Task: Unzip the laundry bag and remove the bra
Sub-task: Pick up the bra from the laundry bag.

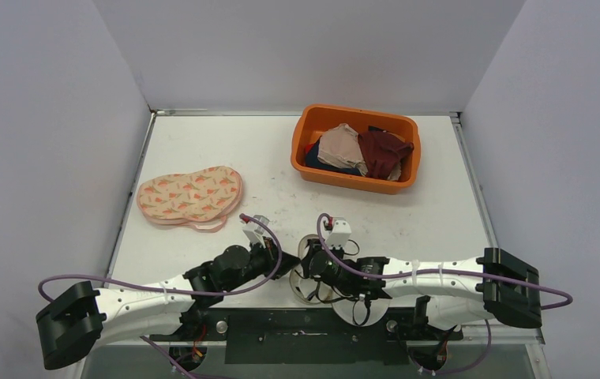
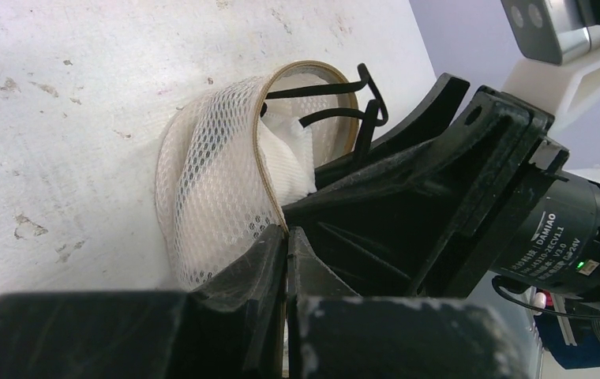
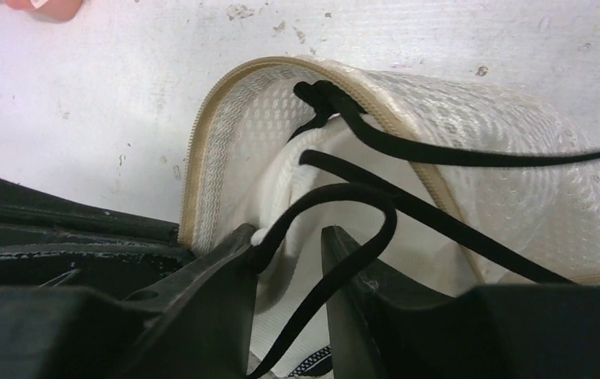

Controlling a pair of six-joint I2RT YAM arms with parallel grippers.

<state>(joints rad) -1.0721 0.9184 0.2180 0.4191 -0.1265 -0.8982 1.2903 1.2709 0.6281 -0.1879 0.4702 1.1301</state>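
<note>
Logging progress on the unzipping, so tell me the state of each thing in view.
Laundry bag: unzipped, mouth gaping.
Bra: mostly inside the bag, black straps spilling out.
Left pincer: shut on the bag's zipper edge.
Right pincer: open around a bra strap.
Orange basin: full of clothes.
Patterned pouch: lying flat.

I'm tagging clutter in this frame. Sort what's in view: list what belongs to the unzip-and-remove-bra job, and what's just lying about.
Job: mesh laundry bag, its zip edge pinched in the left fingers; black bra straps spilling out, one looped between the right fingers.

Lying about: orange basin of clothes; peach patterned fabric pouch.
</note>
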